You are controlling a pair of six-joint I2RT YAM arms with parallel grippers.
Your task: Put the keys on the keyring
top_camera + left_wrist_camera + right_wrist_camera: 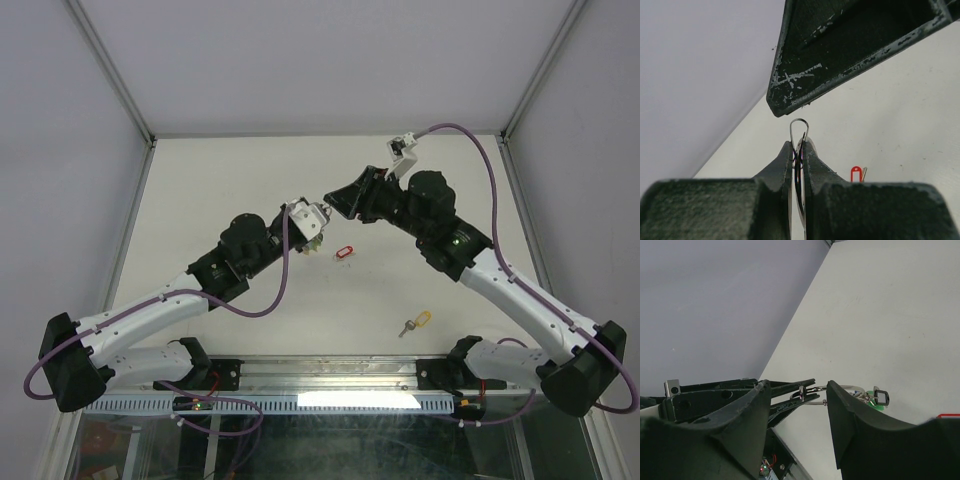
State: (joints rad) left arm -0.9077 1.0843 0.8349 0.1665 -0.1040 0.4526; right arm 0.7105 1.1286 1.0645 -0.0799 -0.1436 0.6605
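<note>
One yellow key (pixel 414 323), overhead view only

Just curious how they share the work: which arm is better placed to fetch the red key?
Probably right: the right end effector stands open near the red key, while the left end effector is shut on the keyring, so it is busy.

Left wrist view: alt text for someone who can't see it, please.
The left gripper is shut on the thin wire keyring, its loop poking above the fingertips. The right arm's scratched black finger hangs just above; a red-headed key lies on the table.
</note>
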